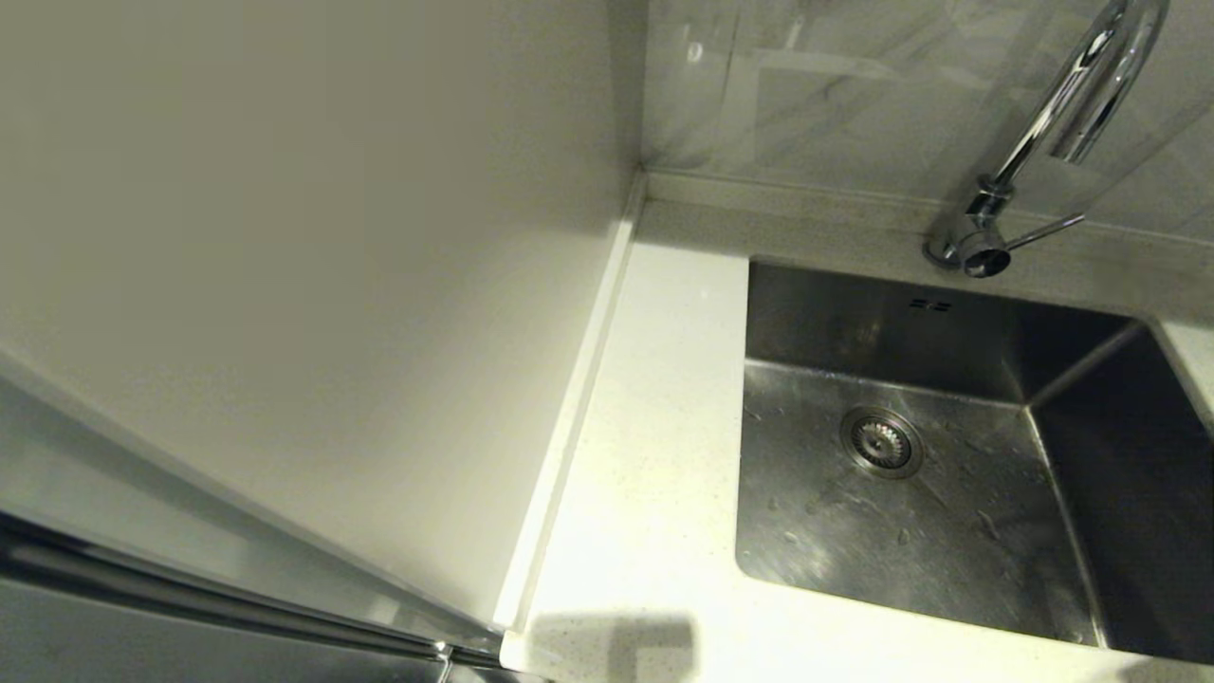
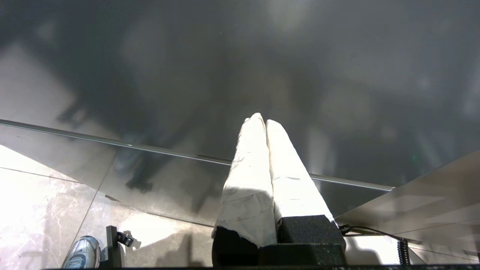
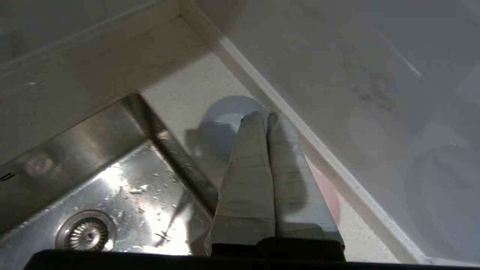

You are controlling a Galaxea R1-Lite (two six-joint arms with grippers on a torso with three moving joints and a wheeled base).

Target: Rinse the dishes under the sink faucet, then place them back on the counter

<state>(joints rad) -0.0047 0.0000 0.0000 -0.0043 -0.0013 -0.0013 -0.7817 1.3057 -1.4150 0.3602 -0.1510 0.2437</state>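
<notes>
1. The right claw [image 3: 262, 114] hangs above the speckled white worktop [image 3: 180, 93], its wrapped fingers pressed together, holding nothing.
2. A round blue-grey bowl [image 3: 221, 127] sits just beyond its tips; a pink bowl [image 3: 328, 195] lies partly beneath it.
3. The brushed steel sink [image 3: 112, 180] lies beside it.
4. The left claw [image 2: 264, 120] hangs parked away from the sink, fingers together.

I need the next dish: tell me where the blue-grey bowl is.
In the right wrist view, the blue-grey bowl sits on the counter between sink and wall rim, beyond the pink bowl.
</notes>
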